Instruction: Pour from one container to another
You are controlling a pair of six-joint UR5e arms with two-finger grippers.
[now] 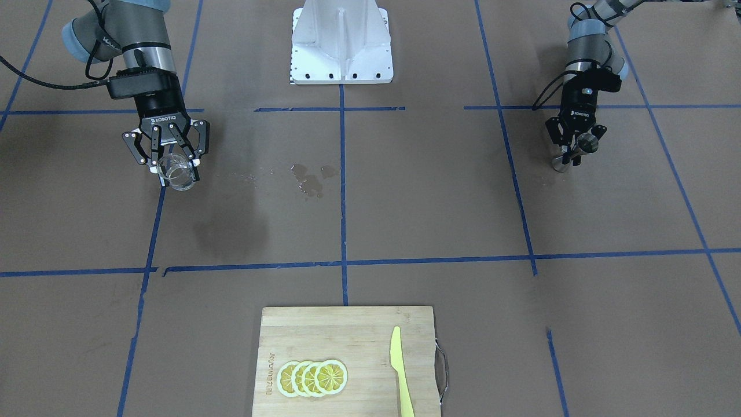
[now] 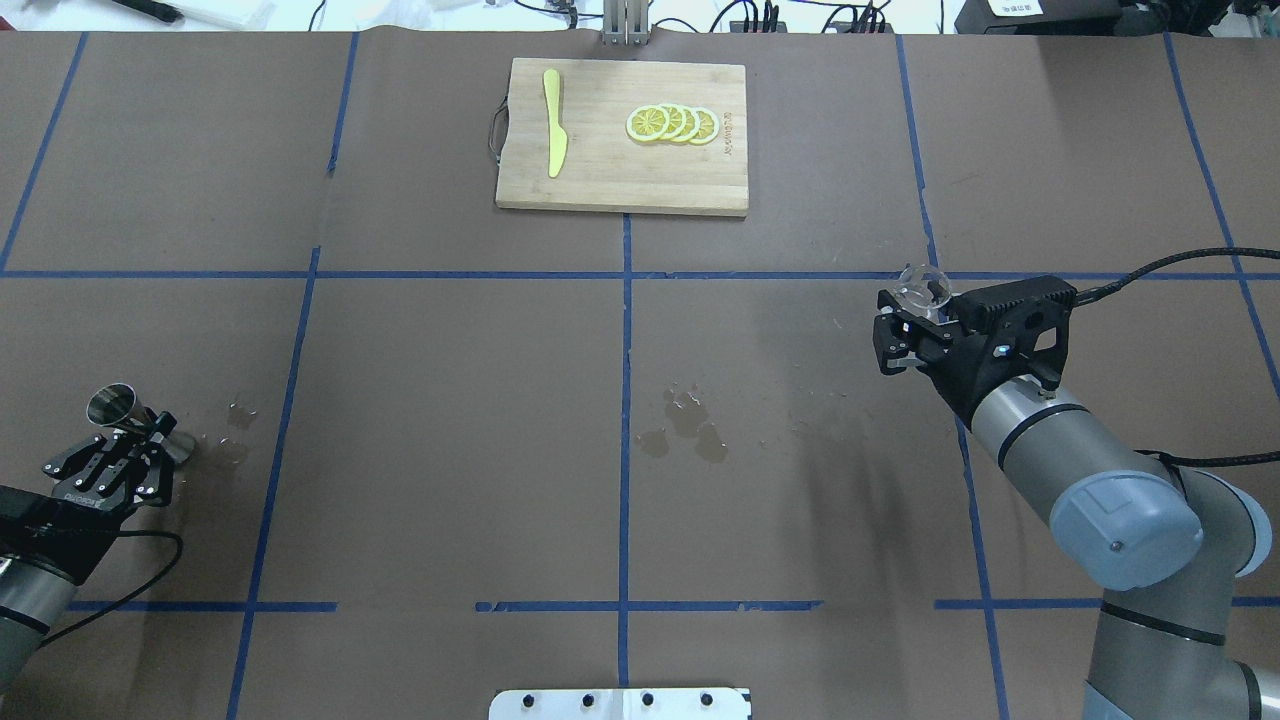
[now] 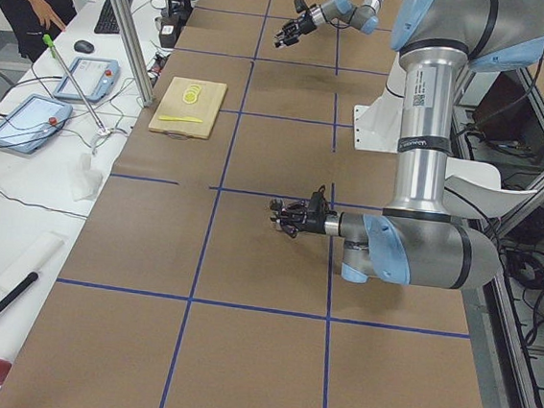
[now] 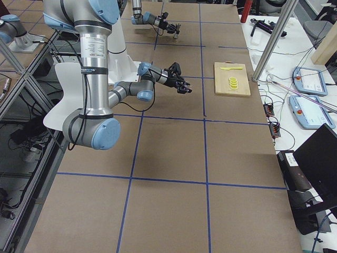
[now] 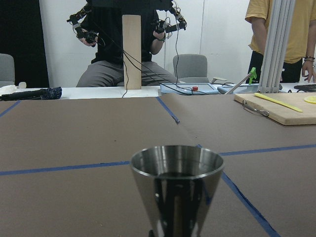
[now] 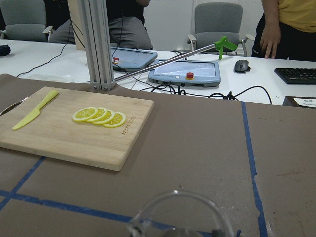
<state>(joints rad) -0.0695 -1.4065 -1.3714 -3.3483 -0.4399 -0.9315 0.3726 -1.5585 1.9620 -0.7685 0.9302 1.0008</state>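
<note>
One glass (image 1: pixel 176 172), one jigger (image 2: pixel 110 405), one cutting board (image 2: pixel 600 175), one knife (image 2: pixel 553 135), seemingly four lemon slices (image 2: pixel 672 123).

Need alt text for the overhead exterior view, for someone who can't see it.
The right gripper holds the glass right of centre, while the left gripper holds the jigger at the near left edge. Wet spots mark the middle; a board with lemon slices and a knife lies at the far side.

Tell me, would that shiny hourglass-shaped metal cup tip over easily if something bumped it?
Not while it's held, but standing free, probably, yes. The jigger is wide at the top and pinches to a narrow waist, so it looks tippy. Its polished metal likely feels slippery, more so with wet spots beside it. It looks stiff, unlikely to bend in the left gripper.
</note>
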